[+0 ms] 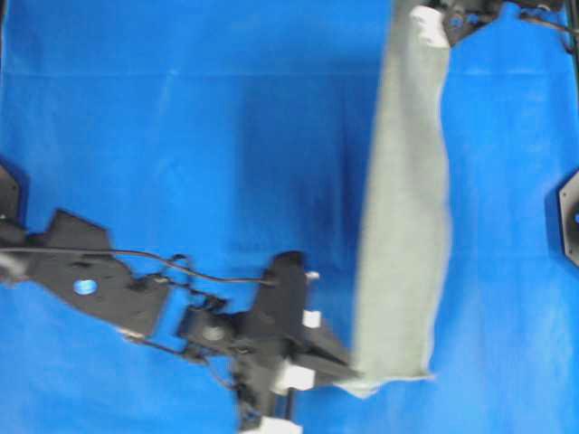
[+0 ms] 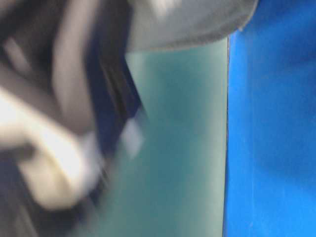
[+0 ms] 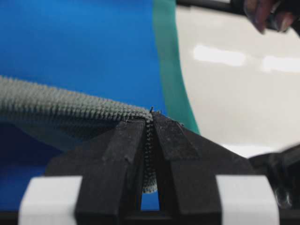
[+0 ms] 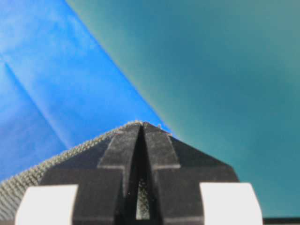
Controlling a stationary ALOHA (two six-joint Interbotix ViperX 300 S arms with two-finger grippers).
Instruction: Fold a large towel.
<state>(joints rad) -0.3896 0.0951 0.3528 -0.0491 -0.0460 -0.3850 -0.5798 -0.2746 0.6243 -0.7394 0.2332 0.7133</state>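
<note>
Grey-green towel (image 1: 404,208) pinched between claws

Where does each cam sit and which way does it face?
Overhead: straight down on the blue table covering; towel hangs between both arms.
Table-level: near the table edge; blurred arm close up.
Left wrist: along the left tool, shut on towel.
Right wrist: along the right tool, shut on towel.
Shared: both wrist views show towel.
</note>
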